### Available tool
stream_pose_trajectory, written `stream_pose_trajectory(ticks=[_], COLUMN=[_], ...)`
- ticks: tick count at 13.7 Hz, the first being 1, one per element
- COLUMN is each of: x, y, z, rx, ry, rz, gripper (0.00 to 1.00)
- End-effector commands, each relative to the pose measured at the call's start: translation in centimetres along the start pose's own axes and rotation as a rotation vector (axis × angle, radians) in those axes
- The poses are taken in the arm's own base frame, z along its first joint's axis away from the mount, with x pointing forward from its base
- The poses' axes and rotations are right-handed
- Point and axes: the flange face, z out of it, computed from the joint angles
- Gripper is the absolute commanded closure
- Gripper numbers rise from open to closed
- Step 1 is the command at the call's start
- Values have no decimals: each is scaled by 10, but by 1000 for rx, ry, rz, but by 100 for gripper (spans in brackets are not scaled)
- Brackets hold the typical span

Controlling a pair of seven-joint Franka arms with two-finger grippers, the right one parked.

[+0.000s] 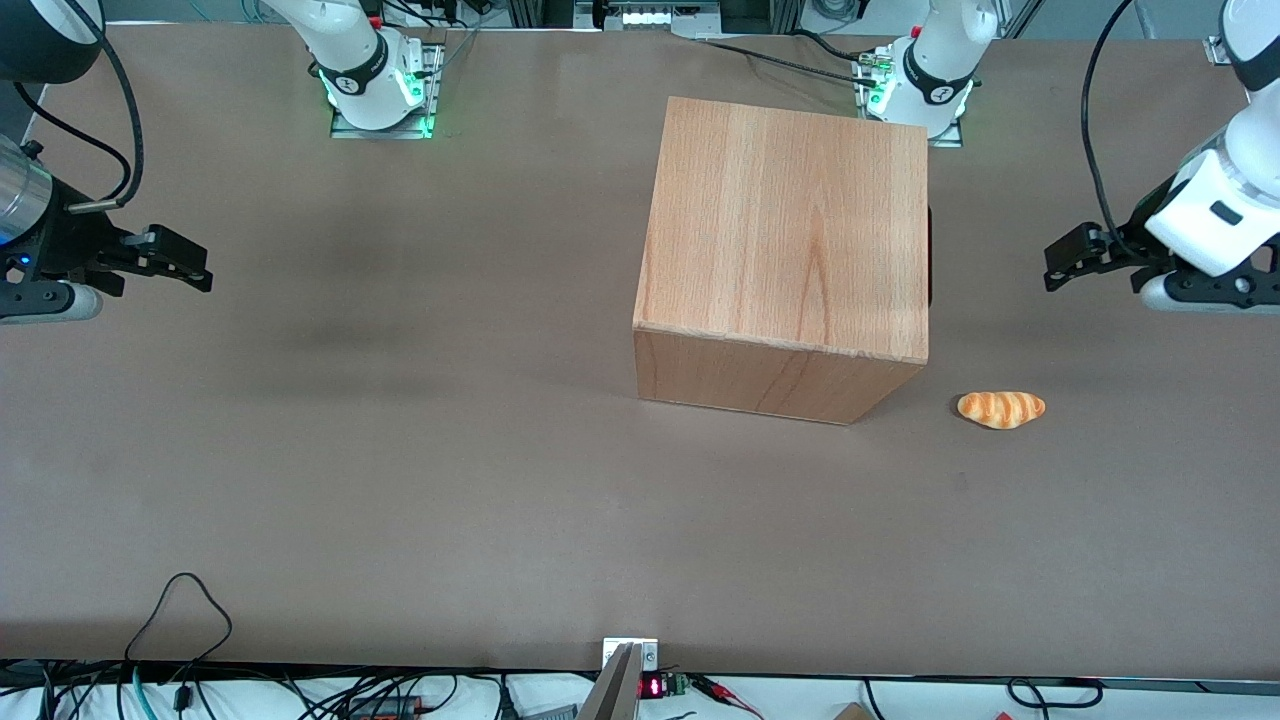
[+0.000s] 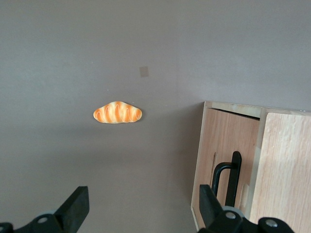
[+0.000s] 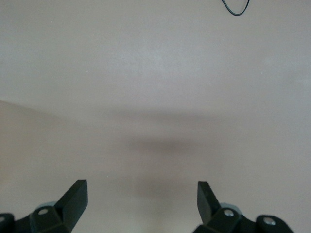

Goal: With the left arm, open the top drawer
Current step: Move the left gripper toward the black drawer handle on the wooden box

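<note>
The left arm [image 1: 1225, 190] is holding its gripper [image 1: 1062, 268] above the table [image 1: 400, 450] at its own end, fingers [image 2: 75, 206] spread wide and gripping nothing, while the top drawer [image 2: 226, 155] is sitting closed in the wooden cabinet [image 1: 790, 250] beside it, a bread roll [image 1: 1001, 409] lying nearer the front camera.

The left arm [image 1: 1225, 190] reaches in from the working arm's end of the worktop, its white links bending down to a black wrist. Its end effector [image 1: 1062, 265] hangs above the worktop, pointing straight down, gripping nothing. The two black fingers [image 2: 75, 206] stand wide apart.
</note>
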Motion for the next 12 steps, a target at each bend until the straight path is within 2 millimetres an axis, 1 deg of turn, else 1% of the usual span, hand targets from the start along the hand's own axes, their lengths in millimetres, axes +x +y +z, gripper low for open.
stream_pose_trajectory(ticks=[1,3,7,9,10,12], x=[7,20,24,26,25,23], y=[8,13,7,4,4,5], z=[10,57,61,75,78,85], rx=[-15,-15,-48,-59,-65,-89], ry=[-35,-152,-164,-198,-214,-245], rz=[0,32,67,131,161,167], gripper=[0,0,0,0,0,0])
